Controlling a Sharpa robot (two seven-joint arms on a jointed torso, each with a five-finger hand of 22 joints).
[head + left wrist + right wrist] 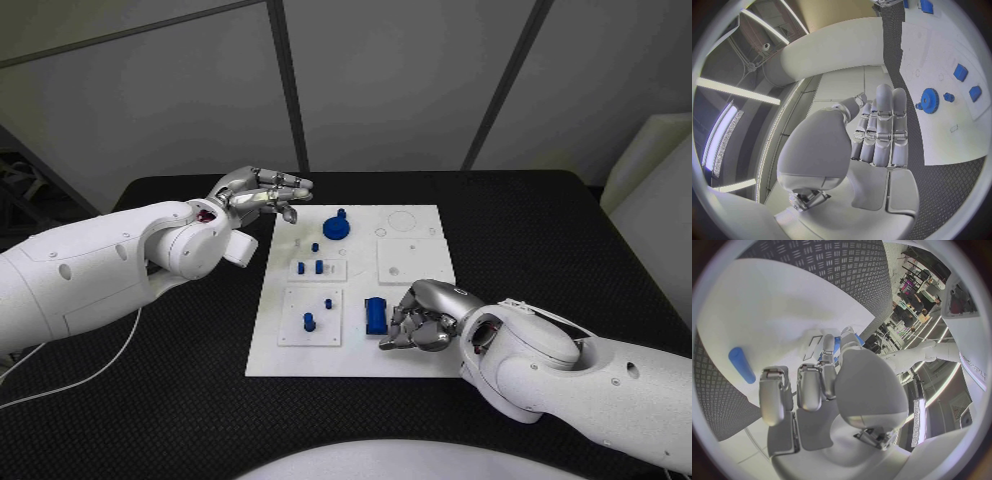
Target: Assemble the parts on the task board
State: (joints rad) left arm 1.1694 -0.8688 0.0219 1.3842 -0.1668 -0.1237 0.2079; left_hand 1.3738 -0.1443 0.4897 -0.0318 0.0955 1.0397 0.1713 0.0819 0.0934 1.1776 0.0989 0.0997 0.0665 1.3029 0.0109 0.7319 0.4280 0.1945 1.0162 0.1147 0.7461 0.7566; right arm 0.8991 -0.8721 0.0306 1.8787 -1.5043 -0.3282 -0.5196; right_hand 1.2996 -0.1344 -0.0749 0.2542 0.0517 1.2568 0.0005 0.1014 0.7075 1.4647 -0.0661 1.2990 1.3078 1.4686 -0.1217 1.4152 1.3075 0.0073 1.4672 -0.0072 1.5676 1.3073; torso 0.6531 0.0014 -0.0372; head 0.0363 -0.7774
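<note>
left hand [264,192] hovers off task board [418,355] far-left corner, fingers nearly straight, holding nothing. right hand [423,318] clenched beside blue block [375,314], near edge; grasp unclear.

The right hand [421,318] covers the near right part of the white board [289,360], and its curled fingers hide whatever lies beneath them. Whether they touch the blue block [375,314] just beside them cannot be told from the head view. In the right wrist view the palm [857,385] hides most of a blue piece [837,345] past the fingers. The small blue pegs [309,266] are plain to see, standing upright on the board.
</note>
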